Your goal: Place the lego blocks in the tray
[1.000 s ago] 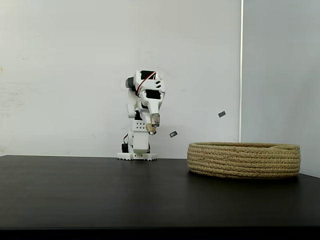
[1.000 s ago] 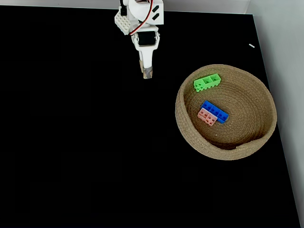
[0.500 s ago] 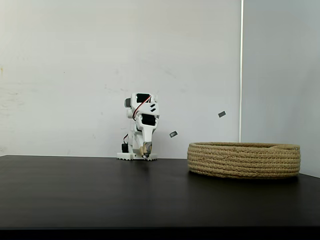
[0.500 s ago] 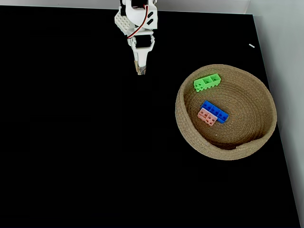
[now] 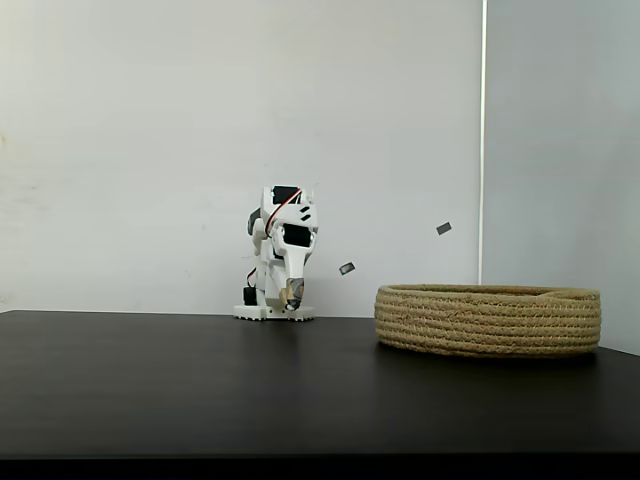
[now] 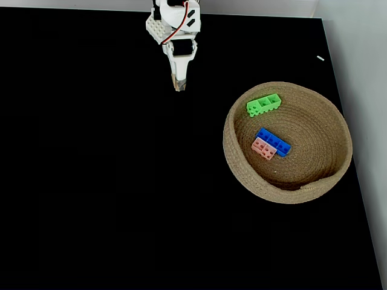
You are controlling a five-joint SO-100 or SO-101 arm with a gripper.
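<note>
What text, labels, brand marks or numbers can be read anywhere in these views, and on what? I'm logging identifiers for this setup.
None can be read.
Arm: white shells, no legible marking.
Green brick, blue brick, pink brick: studs too small to show any lettering.
Woven basket: no label.
Small grey tags on the wall: blank or too small to tell.

White arm folded low, well left of the woven tray.

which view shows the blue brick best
The fixed view looking down: the blue brick lies plainly in the basket, touching the pink brick. In the side-on fixed view, the basket wall hides it.
</note>
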